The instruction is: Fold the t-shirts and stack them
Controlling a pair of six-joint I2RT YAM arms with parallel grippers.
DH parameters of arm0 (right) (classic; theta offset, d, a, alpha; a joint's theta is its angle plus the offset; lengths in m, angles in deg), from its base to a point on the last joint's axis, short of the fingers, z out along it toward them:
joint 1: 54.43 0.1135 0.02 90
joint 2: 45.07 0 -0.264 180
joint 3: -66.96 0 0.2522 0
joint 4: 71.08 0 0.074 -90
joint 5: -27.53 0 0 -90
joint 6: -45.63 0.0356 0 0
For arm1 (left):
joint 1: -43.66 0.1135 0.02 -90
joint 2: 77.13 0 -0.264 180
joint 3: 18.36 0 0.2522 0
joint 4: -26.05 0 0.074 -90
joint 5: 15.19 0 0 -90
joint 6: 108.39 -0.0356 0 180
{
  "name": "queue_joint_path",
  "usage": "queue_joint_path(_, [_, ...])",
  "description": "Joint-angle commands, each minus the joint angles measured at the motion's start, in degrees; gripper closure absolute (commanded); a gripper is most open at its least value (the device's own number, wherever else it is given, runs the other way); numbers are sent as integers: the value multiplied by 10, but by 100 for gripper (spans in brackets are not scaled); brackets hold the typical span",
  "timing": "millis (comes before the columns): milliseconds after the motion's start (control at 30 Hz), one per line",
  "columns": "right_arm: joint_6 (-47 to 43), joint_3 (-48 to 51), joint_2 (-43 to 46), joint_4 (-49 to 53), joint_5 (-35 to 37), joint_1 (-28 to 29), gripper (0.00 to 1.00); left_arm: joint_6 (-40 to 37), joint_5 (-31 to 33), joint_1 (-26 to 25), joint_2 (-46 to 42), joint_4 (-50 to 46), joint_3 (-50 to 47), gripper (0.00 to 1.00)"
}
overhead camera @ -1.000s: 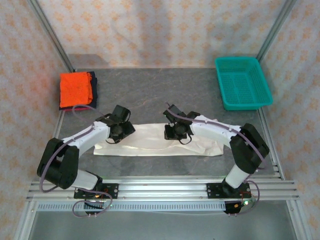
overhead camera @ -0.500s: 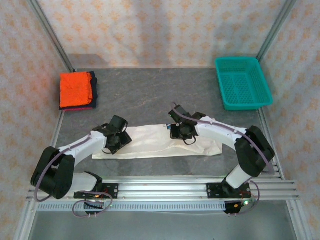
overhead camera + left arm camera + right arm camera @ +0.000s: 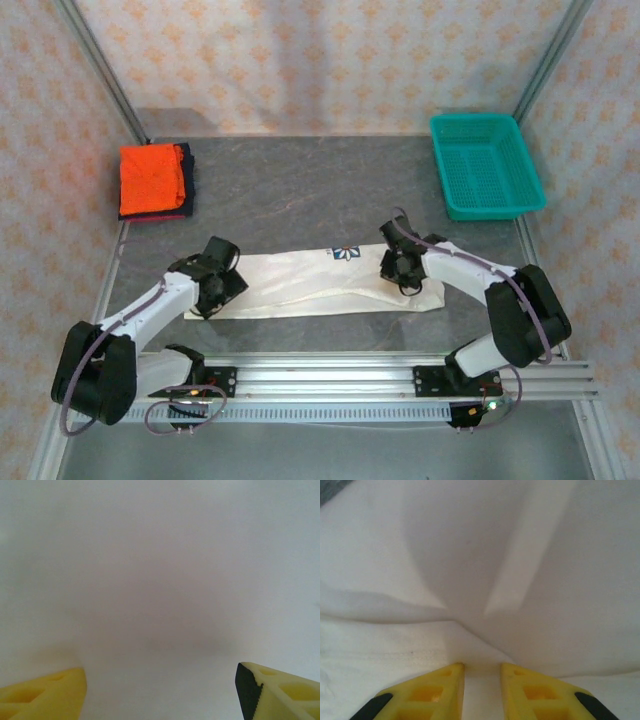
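The white t-shirt (image 3: 300,285) lies as a long flat strip across the near table, its blue daisy print (image 3: 347,253) showing at the top edge. My left gripper (image 3: 215,285) hovers over the strip's left end. In the left wrist view the left gripper (image 3: 160,692) is open, with its yellow fingers (image 3: 45,695) wide apart above smooth white cloth. My right gripper (image 3: 400,265) is at the strip's right part, and the right wrist view shows it (image 3: 482,680) partly open, its fingers slightly apart at the white shirt (image 3: 470,580). The orange t-shirt (image 3: 150,178) lies folded on the navy one (image 3: 187,172) at the far left.
A teal mesh basket (image 3: 487,165) stands at the far right corner. Metal frame posts rise at the table's back corners, and an aluminium rail (image 3: 320,380) carries both arm bases along the near edge.
Both grippers slid outward along the shirt, the left leftward and nearer, the right rightward. The left jaws opened wider. The daisy print is now uncovered.
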Motion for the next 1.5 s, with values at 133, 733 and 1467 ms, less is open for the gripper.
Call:
queue_joint_path(133, [-18, -4, -13, -24, -1, -37, 76, -22, 7, 35, -35, -43, -27, 21])
queue_joint_path(733, [-122, -269, -263, -7, -10, -46, 74, -14, -22, 35, -39, -30, -13, 19])
queue_joint_path(1467, [11, -190, -137, -198, -4, -54, 42, -161, 64, 108, 109, -21, 219, 0])
